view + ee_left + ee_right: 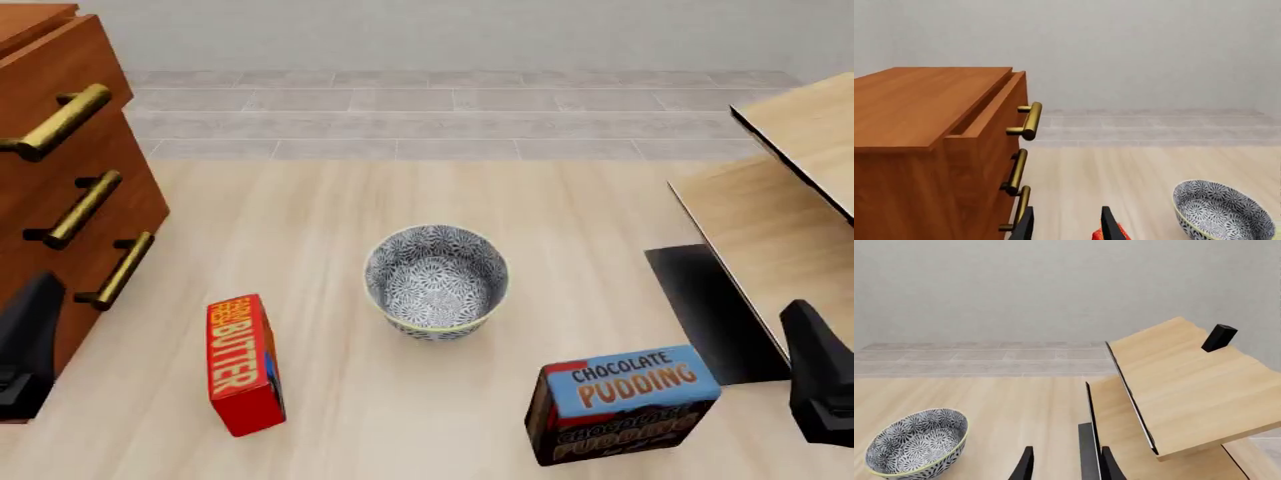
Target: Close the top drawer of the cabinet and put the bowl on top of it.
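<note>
The reddish-brown cabinet (pixel 914 105) stands at the left. Its top drawer (pixel 997 112) is pulled out a little, leaving a gap behind its front, and its brass handle (pixel 1029 120) sticks out. In the front view the drawer front (pixel 80 70) is at the upper left. The patterned bowl (pixel 437 280) sits upright on the table's middle, also seen as the bowl (pixel 1217 212) and the bowl (pixel 917 442). My left gripper (pixel 1066 227) is open, low beside the cabinet's lower drawers. My right gripper (pixel 1066 467) is open near the pale furniture. Neither touches the bowl.
A red butter box (pixel 243 362) lies left of the bowl. A chocolate pudding box (pixel 621 400) stands at the front right. Pale light-wood furniture (pixel 787 200) with a dark panel (pixel 701 310) fills the right side, with a small black block (pixel 1219 337) on top.
</note>
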`<state>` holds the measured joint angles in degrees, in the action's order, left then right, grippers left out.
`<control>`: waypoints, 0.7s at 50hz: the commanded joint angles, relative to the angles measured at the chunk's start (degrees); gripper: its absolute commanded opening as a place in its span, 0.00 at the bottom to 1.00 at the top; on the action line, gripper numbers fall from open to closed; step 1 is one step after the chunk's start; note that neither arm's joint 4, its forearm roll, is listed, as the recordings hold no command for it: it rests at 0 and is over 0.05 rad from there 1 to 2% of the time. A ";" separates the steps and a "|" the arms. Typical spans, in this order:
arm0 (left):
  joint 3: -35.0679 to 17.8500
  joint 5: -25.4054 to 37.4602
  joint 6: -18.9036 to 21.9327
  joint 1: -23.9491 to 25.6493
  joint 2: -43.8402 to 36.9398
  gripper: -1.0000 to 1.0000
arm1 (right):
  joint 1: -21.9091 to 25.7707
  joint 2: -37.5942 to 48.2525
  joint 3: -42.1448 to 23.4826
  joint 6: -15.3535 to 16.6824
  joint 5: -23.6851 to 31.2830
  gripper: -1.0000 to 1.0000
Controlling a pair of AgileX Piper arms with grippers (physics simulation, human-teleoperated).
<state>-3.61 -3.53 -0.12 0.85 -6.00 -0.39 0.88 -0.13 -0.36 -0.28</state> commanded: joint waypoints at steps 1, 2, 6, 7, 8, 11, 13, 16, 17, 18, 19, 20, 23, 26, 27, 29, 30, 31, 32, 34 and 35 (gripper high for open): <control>-2.49 -4.67 0.18 0.97 -6.65 1.00 | -0.06 0.32 0.03 -0.12 -0.18 1.00; -2.59 -5.50 0.47 1.30 -7.76 1.00 | 0.02 0.44 0.01 -0.13 -0.25 1.00; -3.13 -8.42 1.22 2.54 -11.83 1.00 | 0.25 0.40 0.05 0.07 -0.27 1.00; -3.37 -9.47 1.26 2.86 -13.40 1.00 | 0.29 0.50 0.06 0.14 -0.36 1.00; -3.55 -10.11 1.43 3.31 -14.30 1.00 | 0.30 0.61 0.05 0.17 -0.46 1.00; -4.15 -12.44 2.34 4.48 -17.09 1.00 | 0.37 0.71 0.06 0.25 -0.49 1.00; -4.55 -13.86 2.52 4.62 -18.67 1.00 | 0.43 0.74 0.04 0.49 -0.47 1.00; -5.15 -15.81 2.61 5.04 -21.15 1.00 | 0.51 0.68 0.05 0.65 -0.38 1.00; -5.15 -15.85 2.61 5.04 -21.18 1.00 | 0.51 0.69 0.05 0.65 -0.39 1.00; -5.29 -16.37 2.61 5.12 -21.87 1.00 | 0.52 0.75 0.05 0.68 -0.42 1.00; -5.46 -17.17 2.54 5.27 -22.89 1.00 | 0.62 0.79 0.05 0.74 -0.41 1.00; -5.60 -17.78 2.64 5.46 -23.63 1.00 | 0.66 0.85 0.05 0.83 -0.42 1.00; -5.90 -19.42 2.65 5.88 -25.58 1.00 | 0.82 0.86 0.05 1.18 -0.41 1.00; -7.01 -21.59 2.97 6.10 -28.74 1.00 | 0.99 1.10 0.00 1.33 -0.58 1.00; -7.37 -22.20 2.97 6.12 -29.71 1.00 | 1.00 1.14 -0.02 1.34 -0.59 1.00; -8.25 -23.10 3.00 6.26 -31.28 1.00 | 1.04 1.06 -0.09 1.36 -0.45 1.00; -8.25 -23.14 3.00 6.26 -31.32 1.00 | 1.04 1.05 -0.10 1.36 -0.44 1.00; -8.55 -23.47 3.12 6.25 -31.83 1.00 | 1.03 0.96 -0.05 1.38 -0.42 1.00; -8.82 -23.96 3.09 6.28 -32.55 1.00 | 1.02 0.86 0.03 1.38 -0.38 1.00; -9.20 -25.60 3.30 6.37 -34.35 1.00 | 0.85 0.76 0.05 1.32 -0.30 1.00; -9.39 -26.29 3.48 6.42 -35.09 1.00 | 0.75 0.64 0.07 1.28 -0.19 1.00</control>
<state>-10.81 -24.27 2.68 6.53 -33.88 0.42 1.72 -0.11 0.75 -0.67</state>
